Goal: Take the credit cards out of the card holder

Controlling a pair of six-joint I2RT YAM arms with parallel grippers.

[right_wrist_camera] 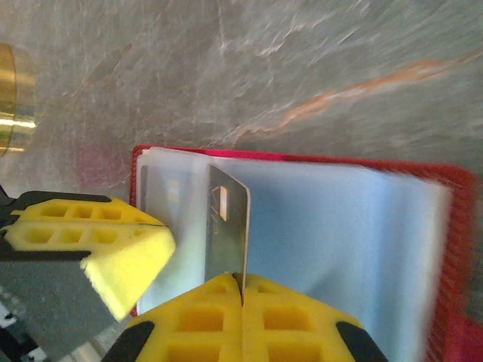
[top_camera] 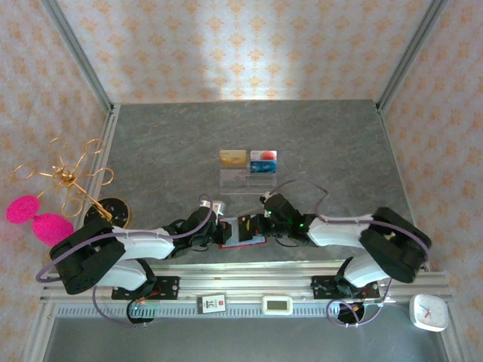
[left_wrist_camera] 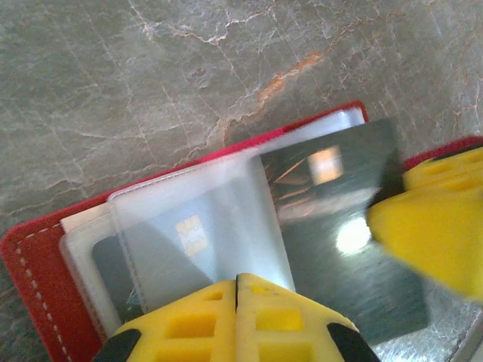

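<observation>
On the desk [top_camera: 302, 136], the right pincer [right_wrist_camera: 241, 280] is clamped on a dark card [right_wrist_camera: 226, 226] half out of the open red holder [left_wrist_camera: 30, 264]; the left pincer [left_wrist_camera: 236, 290] is pinched on its clear sleeves [left_wrist_camera: 196, 219].

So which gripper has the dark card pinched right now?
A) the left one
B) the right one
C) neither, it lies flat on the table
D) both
B: in the right wrist view the card stands edge-on between the shut fingers of the right gripper, over the open holder; the left gripper is shut at the holder's sleeves instead.
</observation>
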